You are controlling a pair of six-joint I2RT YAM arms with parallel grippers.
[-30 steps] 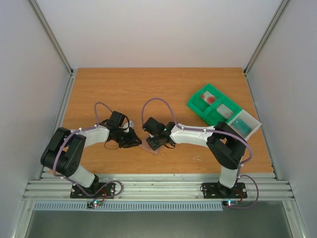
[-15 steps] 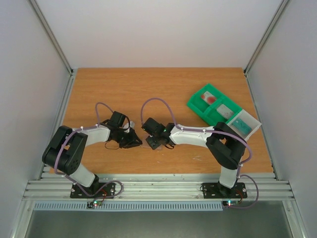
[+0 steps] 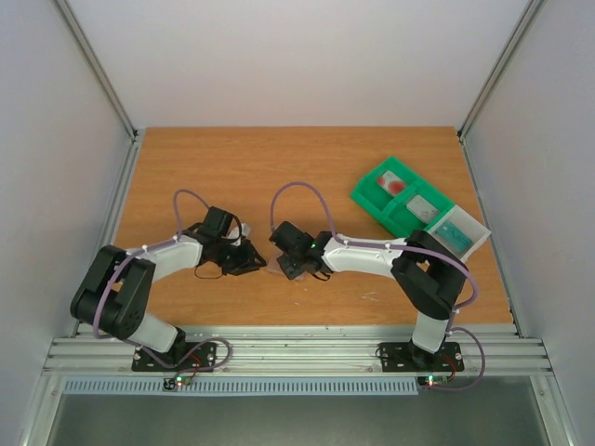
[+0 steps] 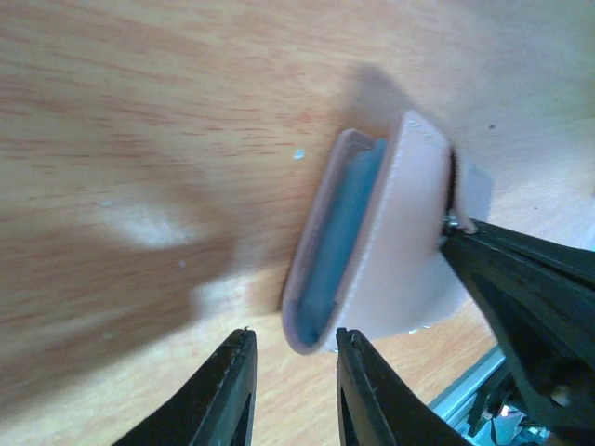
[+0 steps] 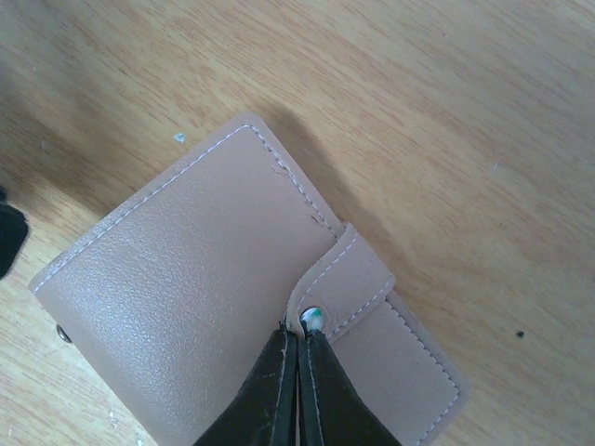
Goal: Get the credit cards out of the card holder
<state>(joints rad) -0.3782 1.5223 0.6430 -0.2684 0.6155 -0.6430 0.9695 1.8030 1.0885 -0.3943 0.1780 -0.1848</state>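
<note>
Card holder [image 5: 214, 307] folded shut on table [image 3: 279, 167], midway along near edge; right gripper [image 5: 299, 333] fingers pressed together, tips at snap tab [image 5: 351, 283], tab's edge between; left gripper [image 4: 295, 336] narrowly parted, empty, beside holder's open edge; best pry tab gently while left steadies body.

1. The bench [image 3: 242, 158] has an orange-brown wood-grain top, evenly lit, with only soft shadows on it.
2. A plain white back wall [image 3: 297, 56] rises behind it, with white side walls to the left [image 3: 46, 167] and right [image 3: 558, 186].
3. Slanting metal posts [image 3: 98, 70] [image 3: 499, 70] mark the rear corners.
4. Ribbed aluminium rails [image 3: 297, 351] run along the near edge, above a pale slotted strip [image 3: 297, 385].
5. Below lies a dull grey surface [image 3: 297, 418], perhaps the floor.
</note>
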